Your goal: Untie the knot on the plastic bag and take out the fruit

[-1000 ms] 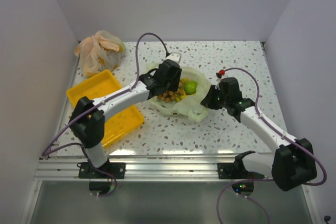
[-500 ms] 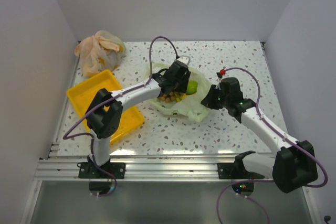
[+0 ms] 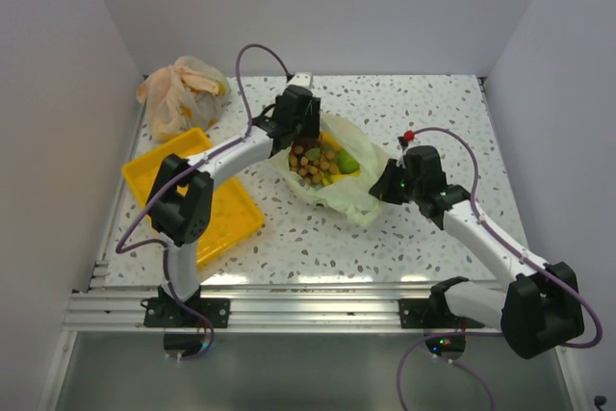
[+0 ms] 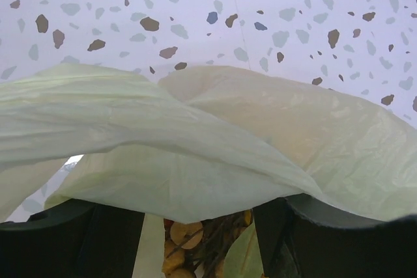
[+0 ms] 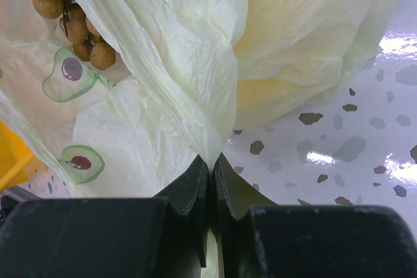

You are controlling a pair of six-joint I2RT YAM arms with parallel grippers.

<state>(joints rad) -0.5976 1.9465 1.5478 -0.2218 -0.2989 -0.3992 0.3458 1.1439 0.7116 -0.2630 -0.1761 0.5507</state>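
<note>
Pinching a fold of the thin, translucent pale green plastic bag [image 3: 342,194] on the speckled white table [image 3: 318,238], the right gripper [image 5: 212,161] is clamped tight. The left gripper [image 4: 195,213] holds its fingers [image 4: 65,239] wide at the bag's far rim; small brown round fruits [image 3: 308,161] and a green round fruit [image 3: 345,159] lie inside.

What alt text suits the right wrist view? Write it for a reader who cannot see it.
The right hand, its two black fingers shut, pinches a fold of the pale green plastic bag over the speckled table. A cluster of small brown fruits shows inside the bag at the upper left.
</note>
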